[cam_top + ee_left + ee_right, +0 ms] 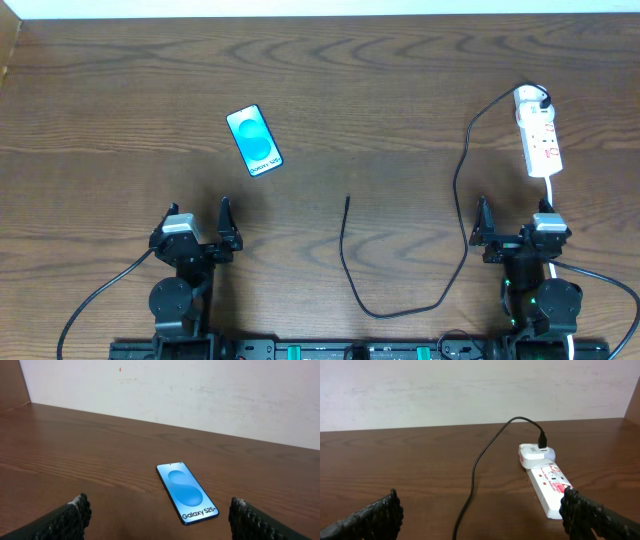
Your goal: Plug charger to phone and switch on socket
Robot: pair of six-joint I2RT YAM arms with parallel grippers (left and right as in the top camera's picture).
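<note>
the long thin black charger cable lies loose on the dark brown wooden bench. its small tip rests free near the middle of the bench, well apart from the phone. from there the cable loops toward you, swings right and climbs to its black plug, which is seated in a white adapter block at the far end of the small white power strip with red markings. you can see that strip on the far right, lying lengthwise just beyond your right hand, with its near end close to that hand's right finger in the wrist view. the slim smartphone with the bright blue screen lies face up and slightly angled on the left half, ahead of your left hand, with its "galaxy s25+" lettering at the nearer end. both hands sit at the near edge with fingers spread wide and nothing between them.
</note>
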